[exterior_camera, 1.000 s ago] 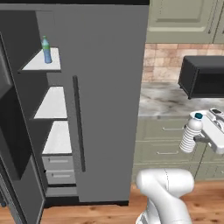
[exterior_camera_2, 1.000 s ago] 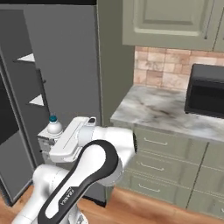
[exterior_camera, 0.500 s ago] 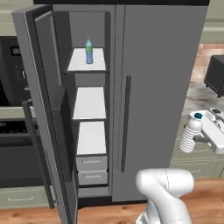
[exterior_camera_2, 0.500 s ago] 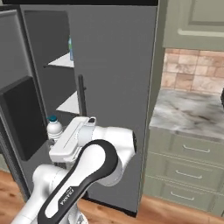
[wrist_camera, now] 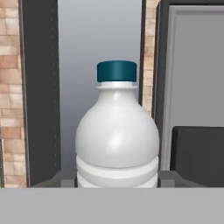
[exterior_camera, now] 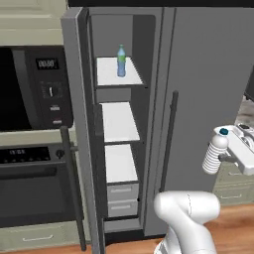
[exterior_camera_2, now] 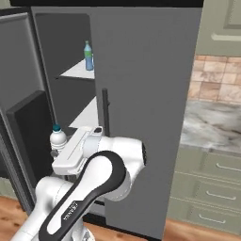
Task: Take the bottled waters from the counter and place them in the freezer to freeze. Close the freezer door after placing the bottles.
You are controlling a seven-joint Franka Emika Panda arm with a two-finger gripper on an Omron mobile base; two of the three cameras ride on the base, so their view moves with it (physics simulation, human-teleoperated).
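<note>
The clear whitish ribbed bottle with its dark blue cap stays upright in my gripper, which is shut on it in front of the plain fridge door, to the right of the open freezer. In the hand view this bottle stands close between the fingers. From the right base view, the bottle and gripper sit before the freezer opening. The blue-tinted bottle with its green label stands on the top freezer shelf. The freezer door is swung open to the left.
The wide grey fridge door with its dark bar handle is closed. A black built-in oven sits left of the freezer door. The marbled counter over olive-green drawers lies to the right.
The whole picture has shifted: the base has moved, and the freezer now stands more squarely ahead. The gripper still holds the whitish bottle in the same pose.
</note>
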